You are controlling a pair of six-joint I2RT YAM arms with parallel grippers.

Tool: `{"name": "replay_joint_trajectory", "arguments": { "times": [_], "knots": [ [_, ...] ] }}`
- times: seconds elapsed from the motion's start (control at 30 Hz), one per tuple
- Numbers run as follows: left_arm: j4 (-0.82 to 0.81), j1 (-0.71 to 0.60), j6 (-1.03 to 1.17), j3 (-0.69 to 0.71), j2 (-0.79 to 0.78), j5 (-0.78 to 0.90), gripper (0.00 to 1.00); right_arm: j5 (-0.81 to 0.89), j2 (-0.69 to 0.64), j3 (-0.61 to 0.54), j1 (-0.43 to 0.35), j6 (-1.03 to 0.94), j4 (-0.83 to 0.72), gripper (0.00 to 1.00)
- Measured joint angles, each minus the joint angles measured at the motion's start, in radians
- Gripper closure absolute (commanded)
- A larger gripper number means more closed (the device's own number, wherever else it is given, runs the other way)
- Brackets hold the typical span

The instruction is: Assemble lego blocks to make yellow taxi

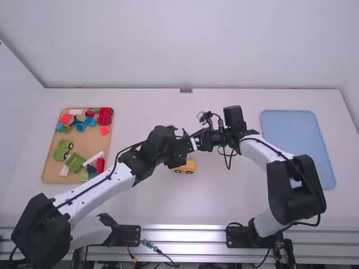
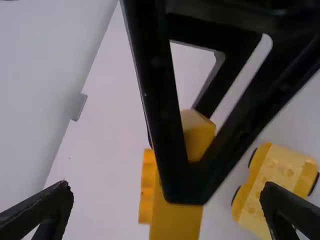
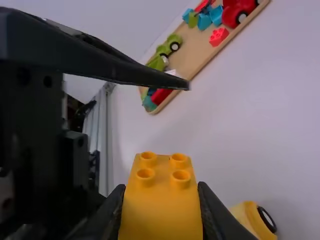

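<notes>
Left jaws are wide apart and grip nothing, with the yellow block [image 3: 161, 217] in the space near them. The right jaws are closed on that block, one side pressed on each side of it. In the right wrist view, four round bumps show on the block, and the jaws pinch it below them. The left arm [image 1: 95, 192] and the right arm [image 1: 263, 150] meet above the tabletop [image 1: 219, 204], well away from the wooden tray [image 1: 92, 144] with its other toy blocks.

Close by, the yellow car bottom [image 1: 185, 167] stands on its black wheels on the tabletop. It has bumps on top too, so I think the block is meant to go there to make the taxi taller. It is not on the car now.

This looks like the step where one arm hands the block to the other, or helps turn it the right way. I can't tell for sure which. If it is a hand-over, the left jaws have already let go of the block. The right jaws should keep hold of it, or it could drop. After that, the block needs to sit flat over the car's bumps and be pushed straight down.
</notes>
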Motion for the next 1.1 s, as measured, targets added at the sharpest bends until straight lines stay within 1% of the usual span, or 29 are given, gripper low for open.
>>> {"name": "replay_joint_trajectory", "arguments": {
  "times": [0.1, 0.17, 0.23, 0.27, 0.37, 0.43, 0.47, 0.53, 0.6, 0.67, 0.77, 0.83, 0.9, 1.1],
  "knots": [
    [-0.028, 0.008, -0.011, 0.000, -0.044, 0.036, 0.01, 0.052, 0.000, 0.000, 0.000, -0.045, -0.024, 0.92],
    [-0.043, 0.031, -0.024, 0.000, -0.092, 0.116, 0.01, 0.079, 0.000, 0.000, 0.000, -0.095, -0.050, 0.95],
    [-0.063, 0.083, -0.028, 0.000, -0.135, 0.231, 0.01, 0.095, 0.000, 0.005, 0.000, -0.150, -0.097, 0.96],
    [-0.063, 0.083, -0.028, 0.000, -0.135, 0.231, 0.01, 0.095, 0.000, 0.005, 0.000, -0.150, -0.097, 0.96],
    [-0.073, 0.215, -0.032, 0.000, -0.160, 0.441, 0.01, 0.109, 0.000, 0.040, 0.000, -0.289, -0.233, 0.98],
    [-0.082, 0.254, -0.033, 0.000, -0.157, 0.502, 0.01, 0.112, 0.000, 0.052, 0.000, -0.345, -0.278, 0.98],
    [-0.089, 0.299, -0.033, 0.000, -0.148, 0.583, 0.01, 0.114, 0.000, 0.066, 0.000, -0.421, -0.335, 0.98],
    [-0.095, 0.360, -0.032, 0.000, -0.121, 0.711, 0.01, 0.117, 0.000, 0.084, 0.000, -0.523, -0.400, 0.99],
    [-0.096, 0.389, -0.032, 0.000, -0.098, 0.780, 0.01, 0.116, 0.000, 0.095, -0.001, -0.581, -0.443, 0.99],
    [-0.086, 0.426, -0.032, 0.000, -0.036, 0.897, 0.01, 0.117, 0.000, 0.121, -0.001, -0.677, -0.506, 0.99],
    [-0.076, 0.433, -0.037, 0.000, 0.018, 0.970, 0.01, 0.117, 0.000, 0.144, -0.001, -0.742, -0.538, 1.00],
    [-0.037, 0.422, -0.074, 0.000, 0.073, 1.022, 0.01, 0.116, 0.000, 0.159, -0.001, -0.790, -0.547, 1.00],
    [-0.013, 0.415, -0.094, 0.000, 0.098, 1.041, 0.01, 0.113, 0.000, 0.162, -0.001, -0.812, -0.548, 1.00],
    [0.026, 0.405, -0.141, 0.000, 0.194, 1.117, 0.01, 0.091, 0.000, 0.164, -0.001, -0.956, -0.635, 1.00]
  ]
}}
